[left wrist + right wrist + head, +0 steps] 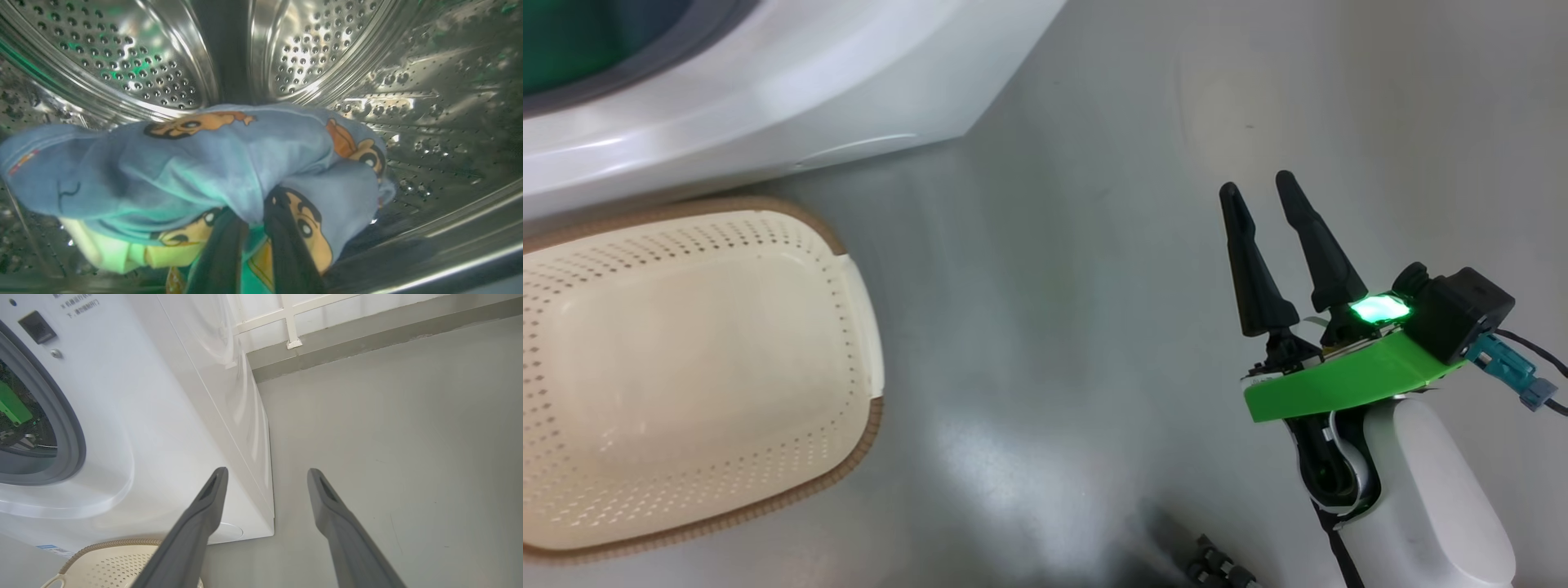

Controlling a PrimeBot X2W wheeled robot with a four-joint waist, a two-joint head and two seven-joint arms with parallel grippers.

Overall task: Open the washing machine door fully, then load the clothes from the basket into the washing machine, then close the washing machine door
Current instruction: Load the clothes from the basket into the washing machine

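Inside the drum [122, 61]: our left end effector [253, 222] grips the clothes [196, 163].
Over the floor [1054, 286]: our right end effector [1258, 184] hangs open.
Basket [768, 245]: just beside the washer [768, 82].

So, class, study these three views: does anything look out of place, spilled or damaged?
Nothing stands out. The basket sits upright and empty on the floor beside the washing machine, the clothes are inside the drum, held by the left gripper, and the right gripper hangs open over the floor.
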